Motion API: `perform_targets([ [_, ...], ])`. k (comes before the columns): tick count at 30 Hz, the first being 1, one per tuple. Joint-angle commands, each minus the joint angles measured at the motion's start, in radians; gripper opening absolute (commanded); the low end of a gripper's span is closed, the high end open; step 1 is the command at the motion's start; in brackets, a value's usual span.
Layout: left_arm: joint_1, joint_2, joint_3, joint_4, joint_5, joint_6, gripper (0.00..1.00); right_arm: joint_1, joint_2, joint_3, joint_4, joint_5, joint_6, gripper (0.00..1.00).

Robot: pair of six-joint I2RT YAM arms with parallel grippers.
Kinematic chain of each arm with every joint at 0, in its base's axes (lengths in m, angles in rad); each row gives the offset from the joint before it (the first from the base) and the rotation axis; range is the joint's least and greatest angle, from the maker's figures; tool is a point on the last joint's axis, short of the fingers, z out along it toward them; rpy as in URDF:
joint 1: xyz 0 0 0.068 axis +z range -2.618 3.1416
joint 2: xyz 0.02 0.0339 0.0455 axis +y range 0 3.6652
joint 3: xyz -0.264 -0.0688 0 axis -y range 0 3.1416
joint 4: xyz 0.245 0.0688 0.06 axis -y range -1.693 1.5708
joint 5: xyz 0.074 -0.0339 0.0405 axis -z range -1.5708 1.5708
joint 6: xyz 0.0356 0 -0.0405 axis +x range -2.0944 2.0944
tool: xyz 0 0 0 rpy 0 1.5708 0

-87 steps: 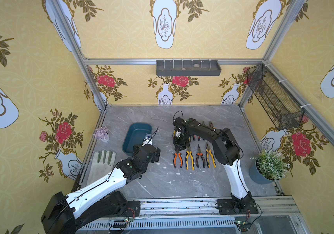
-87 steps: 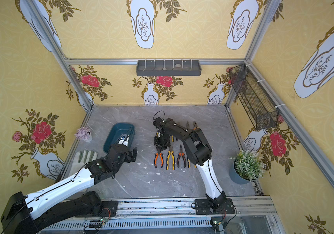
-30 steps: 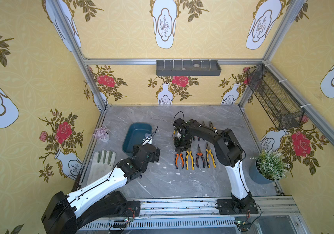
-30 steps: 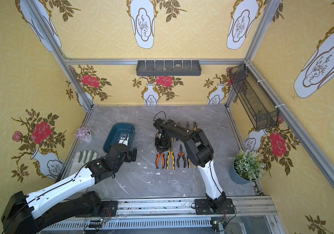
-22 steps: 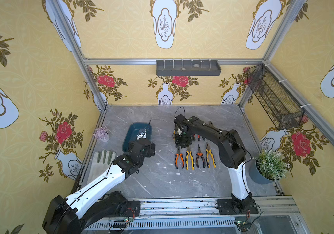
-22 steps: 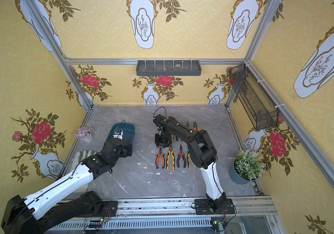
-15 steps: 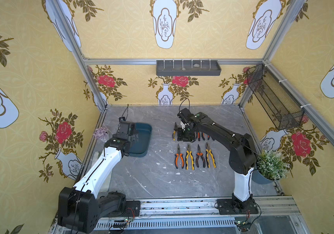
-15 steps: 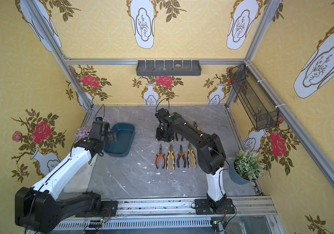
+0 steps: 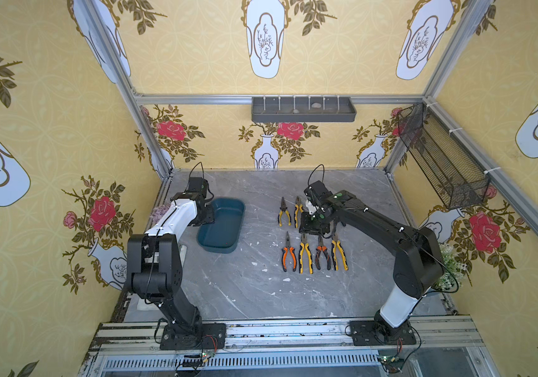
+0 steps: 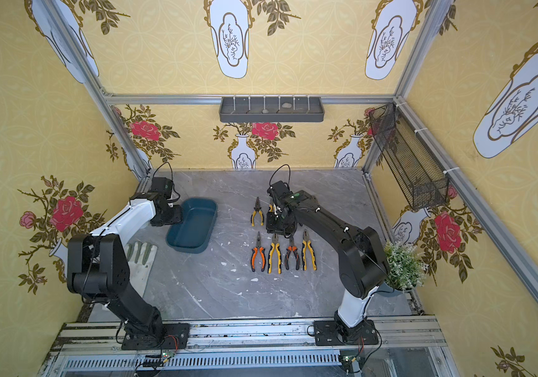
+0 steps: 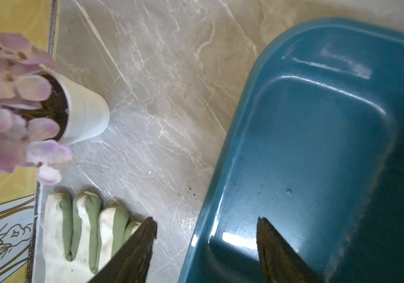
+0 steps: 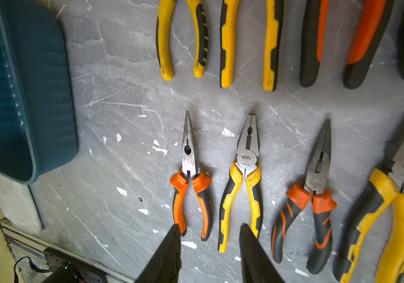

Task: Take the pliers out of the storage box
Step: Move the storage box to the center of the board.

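Observation:
The storage box (image 9: 225, 228) (image 10: 195, 228), a teal tub, sits left of centre and shows no pliers inside. My left gripper (image 11: 205, 221) (image 9: 208, 218) is open astride its left rim (image 11: 223, 191), one finger over the table and the other inside. Several pliers lie on the table in two rows. The front row is orange (image 12: 191, 176) (image 9: 288, 254), yellow (image 12: 245, 176), orange (image 12: 313, 186) and yellow (image 12: 397, 196). Behind it are yellow handles (image 12: 183, 41) (image 9: 283, 213), partly hidden by my right arm. My right gripper (image 12: 210, 226) (image 9: 312, 230) hangs open and empty above the rows.
A work glove (image 10: 140, 261) (image 11: 78, 232) and a purple flower pot (image 11: 83, 110) lie left of the box by the wall. A green plant (image 10: 403, 264) stands at the right edge. A grey tray (image 9: 303, 109) and a mesh basket (image 9: 440, 163) hang on the walls.
My left arm has swung from the box's front to its left side, and its jaws have narrowed around the rim. My right gripper has shifted slightly right over the pliers.

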Motion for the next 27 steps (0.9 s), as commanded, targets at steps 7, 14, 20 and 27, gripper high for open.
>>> perform_targets([
  [7,0.014,0.147,0.046,-0.038,0.099,0.072,0.35,-0.042,-0.052,-0.076,0.066,-0.039,-0.017,0.41],
  [14,0.014,0.105,0.020,-0.017,0.143,0.077,0.11,-0.044,-0.063,-0.095,0.070,-0.042,-0.010,0.41],
  [20,-0.003,0.085,0.018,-0.021,0.175,0.067,0.03,-0.045,-0.064,-0.095,0.070,-0.041,-0.004,0.41],
  [27,-0.083,0.071,0.032,-0.021,0.178,0.026,0.03,-0.045,-0.065,-0.097,0.066,-0.037,-0.002,0.41],
])
